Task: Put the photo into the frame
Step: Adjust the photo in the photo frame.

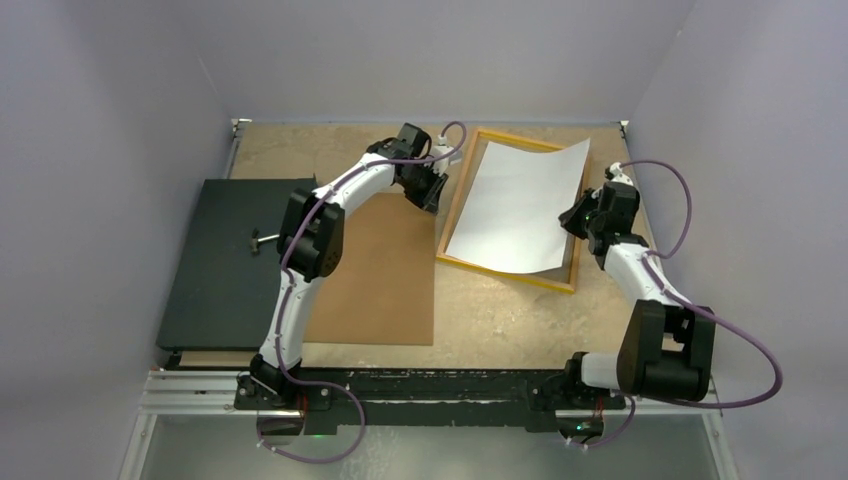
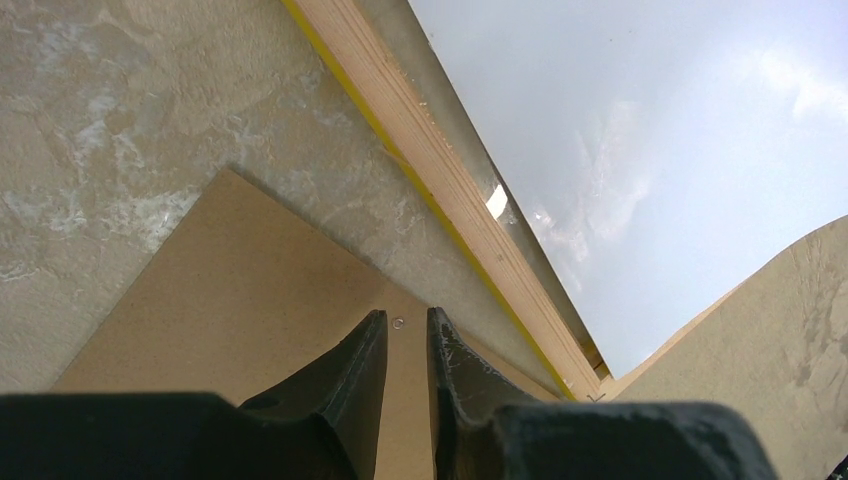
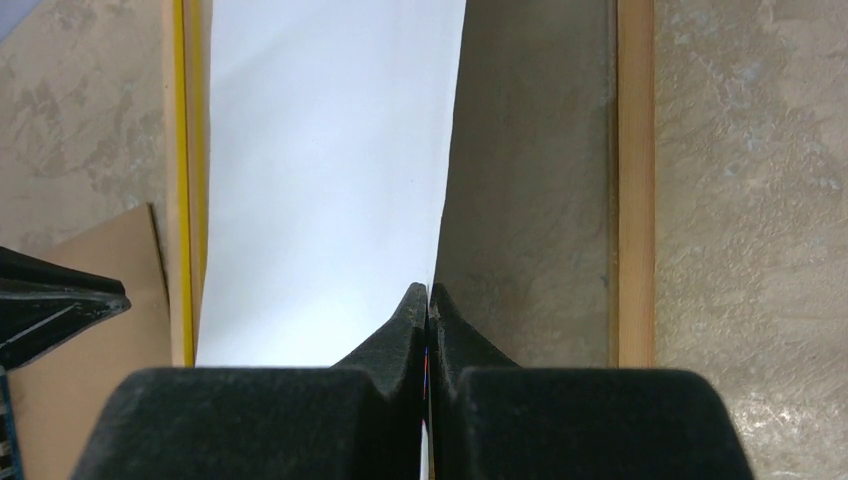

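The photo [image 1: 515,205] lies white back up over the yellow-orange frame [image 1: 505,271], its left edge down near the frame's left rail and its right edge lifted. My right gripper [image 1: 577,214] is shut on that right edge. In the right wrist view the fingers [image 3: 428,290] pinch the photo [image 3: 320,180] above the clear pane [image 3: 530,180] and the frame's rail [image 3: 632,180]. My left gripper [image 1: 432,192] hovers just left of the frame. Its fingers [image 2: 407,315] are slightly apart and empty, beside the frame rail [image 2: 440,170] and the photo [image 2: 650,150].
A brown backing board [image 1: 380,270] lies left of the frame, under the left gripper [image 2: 250,290]. A flat black panel [image 1: 225,260] with a small metal piece [image 1: 262,240] lies at the far left. Walls close in the table on three sides.
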Robot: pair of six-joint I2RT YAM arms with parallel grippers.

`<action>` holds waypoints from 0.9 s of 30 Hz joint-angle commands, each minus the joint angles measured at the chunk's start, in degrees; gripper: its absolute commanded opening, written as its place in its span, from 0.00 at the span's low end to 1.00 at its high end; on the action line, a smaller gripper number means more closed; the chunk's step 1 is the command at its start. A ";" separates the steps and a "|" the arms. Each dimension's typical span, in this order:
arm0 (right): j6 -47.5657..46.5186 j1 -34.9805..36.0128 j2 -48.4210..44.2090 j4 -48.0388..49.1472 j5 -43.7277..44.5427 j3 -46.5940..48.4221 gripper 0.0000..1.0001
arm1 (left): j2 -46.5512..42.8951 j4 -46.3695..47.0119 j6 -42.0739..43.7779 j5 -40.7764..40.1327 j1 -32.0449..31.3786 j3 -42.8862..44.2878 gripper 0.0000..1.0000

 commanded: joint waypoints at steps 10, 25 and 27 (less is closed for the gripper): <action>-5.22 -0.05 3.58 4.27 -2.71 5.24 0.00 | -1.29 1.60 -0.82 1.62 -0.48 -1.01 0.17; -4.27 0.65 6.69 7.23 -4.17 3.89 0.00 | -1.21 1.83 -0.90 1.88 -0.57 -1.46 0.17; -4.33 0.80 7.16 7.50 -4.37 4.04 0.00 | -1.08 1.86 -0.94 1.88 -0.58 -1.47 0.17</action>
